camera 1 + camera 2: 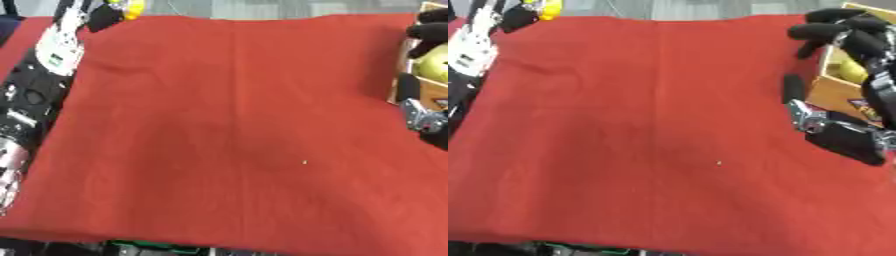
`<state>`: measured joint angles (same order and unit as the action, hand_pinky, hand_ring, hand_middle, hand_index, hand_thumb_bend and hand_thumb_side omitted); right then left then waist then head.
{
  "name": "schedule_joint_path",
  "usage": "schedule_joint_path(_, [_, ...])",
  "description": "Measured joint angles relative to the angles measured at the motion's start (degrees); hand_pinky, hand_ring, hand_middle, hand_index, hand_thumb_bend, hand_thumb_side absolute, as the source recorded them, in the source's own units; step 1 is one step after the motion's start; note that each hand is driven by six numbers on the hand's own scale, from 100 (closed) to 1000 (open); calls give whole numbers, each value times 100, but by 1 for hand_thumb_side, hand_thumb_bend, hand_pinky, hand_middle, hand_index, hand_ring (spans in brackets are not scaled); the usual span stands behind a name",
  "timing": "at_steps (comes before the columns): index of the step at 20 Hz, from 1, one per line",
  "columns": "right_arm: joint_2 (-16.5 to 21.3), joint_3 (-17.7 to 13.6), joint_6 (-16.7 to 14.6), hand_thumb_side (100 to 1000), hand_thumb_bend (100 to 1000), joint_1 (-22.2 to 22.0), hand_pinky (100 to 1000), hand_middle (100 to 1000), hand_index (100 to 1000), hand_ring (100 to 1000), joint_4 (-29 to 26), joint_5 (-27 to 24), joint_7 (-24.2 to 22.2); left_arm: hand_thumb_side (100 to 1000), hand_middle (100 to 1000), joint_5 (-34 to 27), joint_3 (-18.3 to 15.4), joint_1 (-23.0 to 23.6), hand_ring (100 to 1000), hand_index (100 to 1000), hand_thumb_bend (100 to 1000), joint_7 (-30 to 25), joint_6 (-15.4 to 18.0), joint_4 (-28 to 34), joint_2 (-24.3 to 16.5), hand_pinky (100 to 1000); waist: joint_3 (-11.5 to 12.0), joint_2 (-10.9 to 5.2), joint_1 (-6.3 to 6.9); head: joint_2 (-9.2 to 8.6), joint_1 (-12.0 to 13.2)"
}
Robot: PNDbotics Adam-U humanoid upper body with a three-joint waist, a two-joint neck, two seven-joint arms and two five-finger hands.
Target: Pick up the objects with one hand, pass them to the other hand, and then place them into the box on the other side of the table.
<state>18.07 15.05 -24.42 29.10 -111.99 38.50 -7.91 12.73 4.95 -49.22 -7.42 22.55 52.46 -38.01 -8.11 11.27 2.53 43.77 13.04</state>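
Left robot hand [103, 14] at the far left corner of the red-clothed table [236, 130], curled round a yellow object [131, 7], right robot hand [846, 37] with relaxed fingers above a cardboard box [833, 87] holding a yellow-green object [850, 71]

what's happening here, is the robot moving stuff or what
A humanoid robot is working over a table covered in a red cloth. Its left hand reaches to the far left corner, where its fingers are at a yellow object; whether they grip it cannot be seen. Its right hand hangs open over a cardboard box at the right edge, which already holds something yellow-green. The cloth between the hands is bare.
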Motion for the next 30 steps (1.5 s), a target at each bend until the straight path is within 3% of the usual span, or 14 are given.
schedule_joint_path(5, [87,301,-135,366,100,222,836,580,885,812,155,152,-119,490,320,-1490,1115,227,367,481,100,-1696,-405,1147,109,632,181,-118,0,4,-304])
schedule_joint_path(10, [90,585,-261,467,136,397,847,632,923,828,377,356,-98,529,320,-2286,1841,139,369,482,100,-2688,-1185,1835,527,639,239,-131,-2,5,-506])
schedule_joint_path(17, [72,831,-579,509,195,620,863,734,945,851,886,618,-181,577,326,-2731,2134,22,378,487,100,-3181,-1862,2170,940,655,322,-131,-2,7,-717])
schedule_joint_path(22, [31,865,-715,436,264,739,875,768,956,839,1303,1096,-93,604,331,-2894,2216,-30,383,492,100,-3347,-2125,2294,1100,662,359,-131,-2,23,-811])
schedule_joint_path(30, [-72,882,-389,394,283,775,867,727,916,812,1706,2236,490,623,331,-2993,2282,-30,383,491,100,-3380,-2471,2262,1274,663,384,-131,-2,30,-868])
